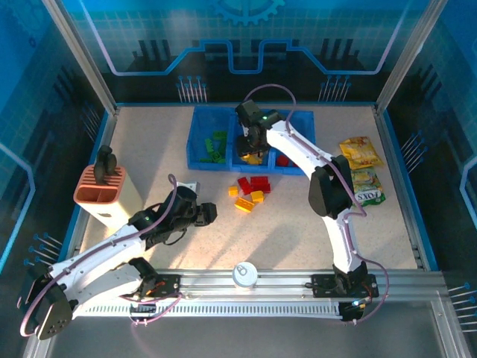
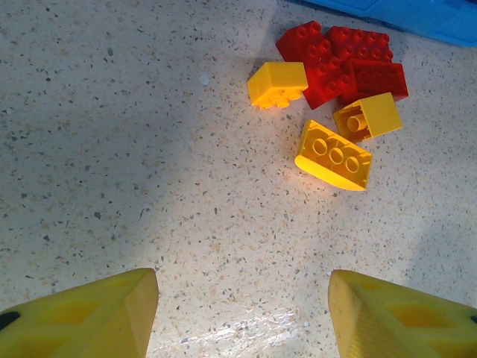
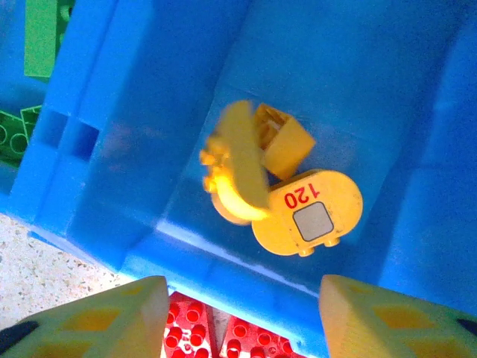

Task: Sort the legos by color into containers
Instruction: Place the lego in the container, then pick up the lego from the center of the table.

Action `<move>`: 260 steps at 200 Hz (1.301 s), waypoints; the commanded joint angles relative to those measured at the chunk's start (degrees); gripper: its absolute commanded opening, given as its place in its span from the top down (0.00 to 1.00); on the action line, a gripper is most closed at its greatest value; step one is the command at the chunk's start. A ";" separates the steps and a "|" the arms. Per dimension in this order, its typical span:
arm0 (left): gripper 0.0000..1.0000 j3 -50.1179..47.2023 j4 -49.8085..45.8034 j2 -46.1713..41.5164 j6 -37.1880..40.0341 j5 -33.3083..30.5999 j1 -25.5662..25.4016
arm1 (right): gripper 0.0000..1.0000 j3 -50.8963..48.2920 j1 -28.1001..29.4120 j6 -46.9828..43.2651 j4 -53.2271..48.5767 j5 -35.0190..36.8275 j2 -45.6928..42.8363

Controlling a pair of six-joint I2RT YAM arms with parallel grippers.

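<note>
Legos [image 1: 252, 192] lie in a loose heap of red and yellow on the table [image 1: 149, 149], just near of the blue tray [image 1: 195, 127] at the far centre. The tray's left compartment holds green bricks [image 1: 216, 145], the middle one yellow pieces [image 3: 298, 209] (one marked 120, another blurred), and the right one red bricks [image 1: 282, 159]. Right gripper [image 3: 238, 313] hangs over the middle compartment, jaws parted with nothing between them. Left gripper [image 2: 242, 313] hovers above bare table, left and slightly near of the heap, jaws well apart and empty
</note>
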 commanded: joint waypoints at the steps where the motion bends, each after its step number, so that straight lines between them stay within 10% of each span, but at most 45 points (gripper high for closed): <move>1: 0.37 0.71 0.07 0.94 -0.47 0.92 -0.38 | 0.41 2.19 -0.40 0.35 -3.22 -0.13 -0.73; 158: 0.30 26.32 -1.20 37.52 1.58 2.65 0.93 | 0.40 -47.48 0.16 6.86 14.65 0.22 -43.03; 260: 0.36 39.07 -8.25 53.15 2.90 -2.80 1.59 | 0.40 -66.12 -2.60 10.78 20.06 -2.01 -53.66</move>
